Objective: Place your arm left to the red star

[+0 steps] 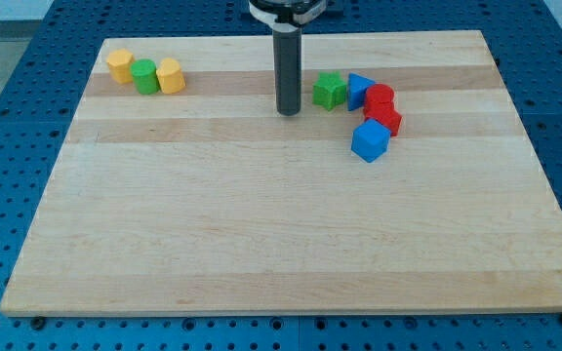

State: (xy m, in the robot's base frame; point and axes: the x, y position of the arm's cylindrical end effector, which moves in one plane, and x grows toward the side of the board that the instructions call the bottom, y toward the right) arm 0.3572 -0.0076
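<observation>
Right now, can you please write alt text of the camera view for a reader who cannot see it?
My tip rests on a wooden board, just left of a green star heading a cluster of blue and red blocks. Two yellow blocks flank a green block at the view's top left.

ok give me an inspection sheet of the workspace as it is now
surface: wooden board, flat.
job's things: two red blocks at the right cluster, shapes unclear; my tip is left of them, beside the green star.
clutter: blue triangle, blue cube; top left, yellow block, green block, yellow block.
end effector: rod only.
cables: nothing seen.
surroundings: blue perforated table.
</observation>
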